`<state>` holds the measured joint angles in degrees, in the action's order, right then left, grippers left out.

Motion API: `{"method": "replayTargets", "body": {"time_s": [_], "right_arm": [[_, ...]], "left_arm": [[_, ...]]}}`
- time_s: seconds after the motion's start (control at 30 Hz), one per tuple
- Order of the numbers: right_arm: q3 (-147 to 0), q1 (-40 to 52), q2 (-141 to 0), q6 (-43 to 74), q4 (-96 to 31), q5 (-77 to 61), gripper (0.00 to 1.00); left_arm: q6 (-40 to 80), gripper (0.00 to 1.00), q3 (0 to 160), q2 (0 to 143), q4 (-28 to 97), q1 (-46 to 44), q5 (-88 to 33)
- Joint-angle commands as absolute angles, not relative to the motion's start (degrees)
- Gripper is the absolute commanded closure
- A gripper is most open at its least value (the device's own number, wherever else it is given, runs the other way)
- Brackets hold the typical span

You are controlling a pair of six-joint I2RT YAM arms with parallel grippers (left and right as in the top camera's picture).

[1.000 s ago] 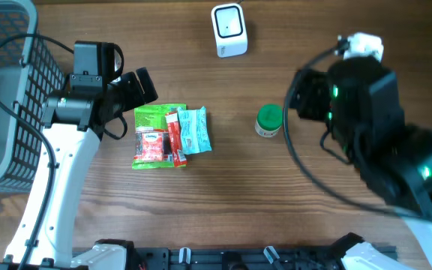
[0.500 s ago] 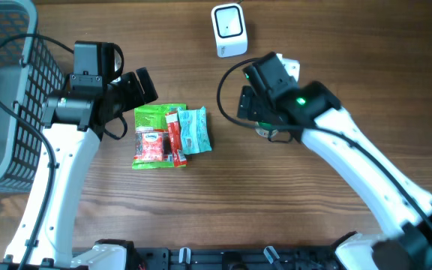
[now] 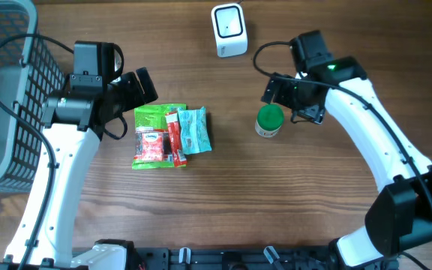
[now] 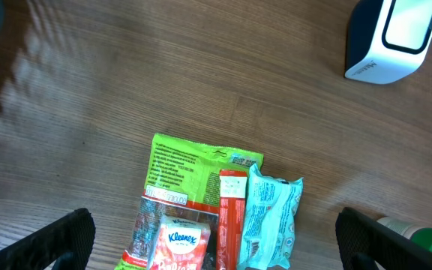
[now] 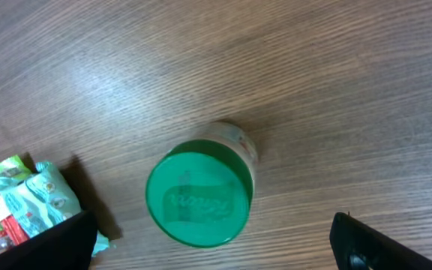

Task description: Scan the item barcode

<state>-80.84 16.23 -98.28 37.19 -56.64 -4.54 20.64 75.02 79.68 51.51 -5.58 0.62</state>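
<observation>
Green-lidded jar [image 5: 199,193] is standing upright on the surface [image 3: 313,195] just beneath the right hand [image 3: 291,101], which is hanging wide open, grasping nothing; lowering centred and pinching its sides low down is looking wisest.

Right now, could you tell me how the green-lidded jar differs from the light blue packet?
The green-lidded jar is round and stands upright; the light blue packet is rectangular and lies flat. The jar stands alone; the packet lies against a red stick pack in a cluster. Both rest unheld on the wooden table.
</observation>
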Motion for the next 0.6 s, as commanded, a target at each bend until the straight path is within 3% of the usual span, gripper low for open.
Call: {"method": "replayTargets", "body": {"time_s": [0.0, 0.57], "right_arm": [[-80.9, 17.4, -99.9, 36.1, -56.8, -6.4, 0.0], [-80.9, 19.9, -109.6, 36.1, -55.8, -6.5, 0.0]], "left_arm": [[19.9, 0.0, 75.5, 79.4, 51.6, -5.2, 1.4], [19.9, 0.0, 75.5, 79.4, 51.5, -5.2, 1.4]]}}
